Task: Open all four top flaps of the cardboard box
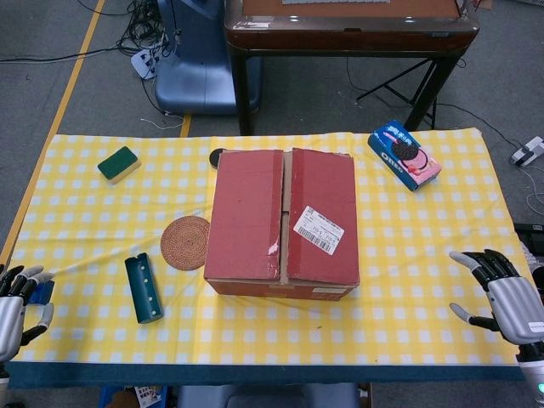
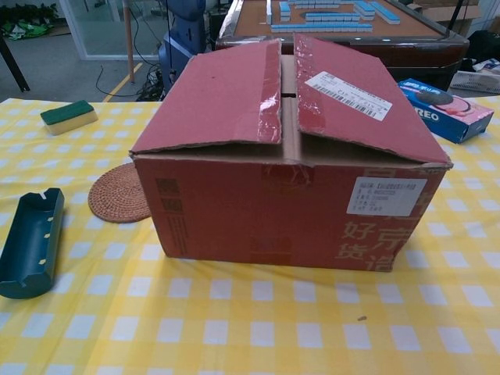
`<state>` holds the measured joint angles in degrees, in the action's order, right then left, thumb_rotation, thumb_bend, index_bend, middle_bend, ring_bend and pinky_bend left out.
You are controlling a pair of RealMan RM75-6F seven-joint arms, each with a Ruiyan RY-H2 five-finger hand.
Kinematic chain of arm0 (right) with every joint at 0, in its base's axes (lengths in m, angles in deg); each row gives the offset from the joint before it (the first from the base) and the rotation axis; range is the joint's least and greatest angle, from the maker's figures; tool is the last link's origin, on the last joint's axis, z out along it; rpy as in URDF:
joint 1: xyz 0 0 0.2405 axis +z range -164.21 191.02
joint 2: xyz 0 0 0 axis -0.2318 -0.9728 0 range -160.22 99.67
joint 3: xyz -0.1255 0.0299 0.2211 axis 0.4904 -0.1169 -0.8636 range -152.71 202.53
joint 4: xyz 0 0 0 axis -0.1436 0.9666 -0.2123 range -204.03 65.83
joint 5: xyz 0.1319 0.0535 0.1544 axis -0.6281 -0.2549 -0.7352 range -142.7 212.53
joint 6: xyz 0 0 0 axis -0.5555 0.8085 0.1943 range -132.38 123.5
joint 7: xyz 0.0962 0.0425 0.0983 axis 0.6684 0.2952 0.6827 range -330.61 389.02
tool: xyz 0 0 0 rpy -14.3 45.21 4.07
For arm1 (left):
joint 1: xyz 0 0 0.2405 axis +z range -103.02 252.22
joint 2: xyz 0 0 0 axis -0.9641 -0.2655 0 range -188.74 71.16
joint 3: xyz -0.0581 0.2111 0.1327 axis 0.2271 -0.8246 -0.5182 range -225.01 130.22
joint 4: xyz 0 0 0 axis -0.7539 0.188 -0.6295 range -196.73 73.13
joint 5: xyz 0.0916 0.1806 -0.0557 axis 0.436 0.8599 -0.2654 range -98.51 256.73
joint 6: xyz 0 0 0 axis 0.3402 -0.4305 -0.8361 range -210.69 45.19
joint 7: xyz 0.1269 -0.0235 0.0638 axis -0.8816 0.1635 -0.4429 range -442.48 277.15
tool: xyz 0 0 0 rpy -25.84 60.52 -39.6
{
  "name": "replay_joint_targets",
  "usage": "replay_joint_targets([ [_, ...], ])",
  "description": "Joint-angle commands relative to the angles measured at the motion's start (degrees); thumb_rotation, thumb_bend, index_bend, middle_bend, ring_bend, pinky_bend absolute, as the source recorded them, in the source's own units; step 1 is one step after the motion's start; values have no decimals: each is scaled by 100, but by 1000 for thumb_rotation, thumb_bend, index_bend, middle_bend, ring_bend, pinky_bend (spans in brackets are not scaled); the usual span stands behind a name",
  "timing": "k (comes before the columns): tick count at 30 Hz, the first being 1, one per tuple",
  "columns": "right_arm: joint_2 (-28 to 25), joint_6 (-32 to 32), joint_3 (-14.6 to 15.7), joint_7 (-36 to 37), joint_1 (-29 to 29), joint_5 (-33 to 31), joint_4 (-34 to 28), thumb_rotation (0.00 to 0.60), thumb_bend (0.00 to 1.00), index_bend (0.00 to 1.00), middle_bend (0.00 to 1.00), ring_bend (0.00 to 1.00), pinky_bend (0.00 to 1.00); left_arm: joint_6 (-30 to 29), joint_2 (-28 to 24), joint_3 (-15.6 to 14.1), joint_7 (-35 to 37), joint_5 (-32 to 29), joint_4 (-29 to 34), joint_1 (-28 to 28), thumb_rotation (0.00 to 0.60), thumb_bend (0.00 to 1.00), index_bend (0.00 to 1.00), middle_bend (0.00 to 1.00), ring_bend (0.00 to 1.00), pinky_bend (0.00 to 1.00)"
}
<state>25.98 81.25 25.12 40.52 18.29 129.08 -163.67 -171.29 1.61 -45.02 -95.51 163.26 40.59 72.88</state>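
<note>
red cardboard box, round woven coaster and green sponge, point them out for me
red cardboard box (image 1: 246,212), head view, on the left top flap
round woven coaster (image 1: 185,242), head view, at its centre
green sponge (image 2: 69,113), chest view, on its green top face

The left hand (image 1: 12,304) shows at the lower left edge of the head view, at the near left corner of the bench (image 1: 255,344). Its fingers (image 1: 19,277) are spread and slightly curled, pointing inward over the bench, and it holds nothing. The right hand (image 1: 510,297) shows at the lower right edge, beyond the bench's right end. Its fingers (image 1: 476,262) are apart and empty, the thumb sticking out toward the bench. Neither hand appears in the chest view.
</note>
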Motion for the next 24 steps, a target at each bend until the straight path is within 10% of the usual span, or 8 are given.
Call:
replay_joint_targets([
  [1,-6,0,-1,2,6,7,-6,600,136,180,223,169,121,13,14,-9,6,-12,-15,4,600,432,346,224,130,0],
  [18,-428,-766,-175,-287,682,213,-701,600,139,180,222,169,120,63,51,1,73,-23,-70,-20,600,432,347,224,130,0],
  [24,-805,-1671,-471,-404,1507,341,-1376,600,287,180,223,169,121,49,66,-13,111,33,-64,-20,600,432,347,224,130,0],
])
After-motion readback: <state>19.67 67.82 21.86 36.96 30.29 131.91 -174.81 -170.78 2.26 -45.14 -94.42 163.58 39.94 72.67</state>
